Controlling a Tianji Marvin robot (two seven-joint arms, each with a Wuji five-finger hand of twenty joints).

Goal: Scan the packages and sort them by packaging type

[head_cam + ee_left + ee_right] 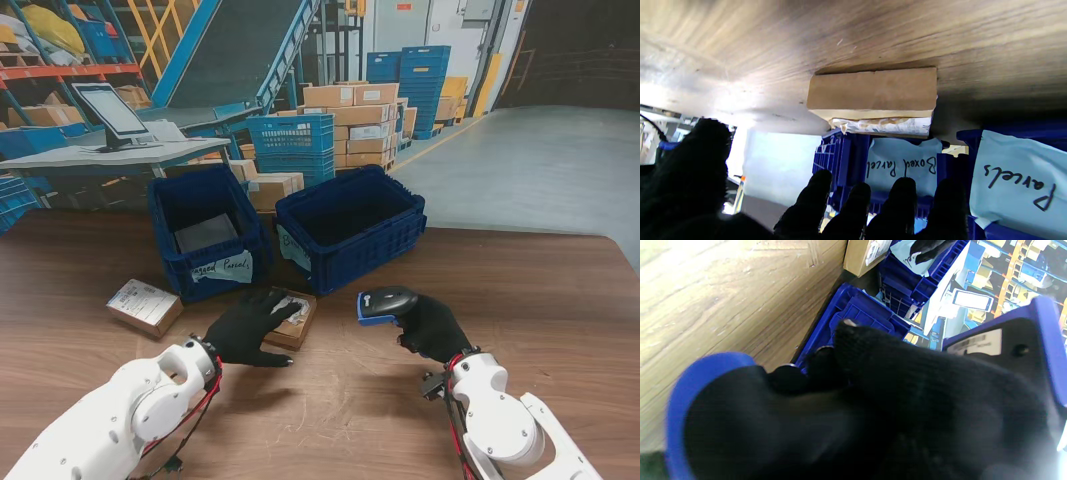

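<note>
Stand view: the left hand [245,328], fingers spread, rests over the small cardboard box [292,321] at the bench [560,300] centre; the right hand [432,328] grips the scanner [385,303], aimed toward nine o'clock. Left wrist view: the box [872,90] lies flat just before the "Boxed Parcels" crate [840,160], so expose its label to the beam before lifting. Right wrist view: the fingers [873,373] wrap the scanner [1023,350].

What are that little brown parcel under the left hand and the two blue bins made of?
The parcel looks like plain cardboard: matte brown faces, folded edges, a white printed label. The blue bins look like moulded hard plastic: slightly glossy, with ribbed, gridded walls. The table seems wood or wood-look laminate; the grain pattern cannot settle which.
</note>
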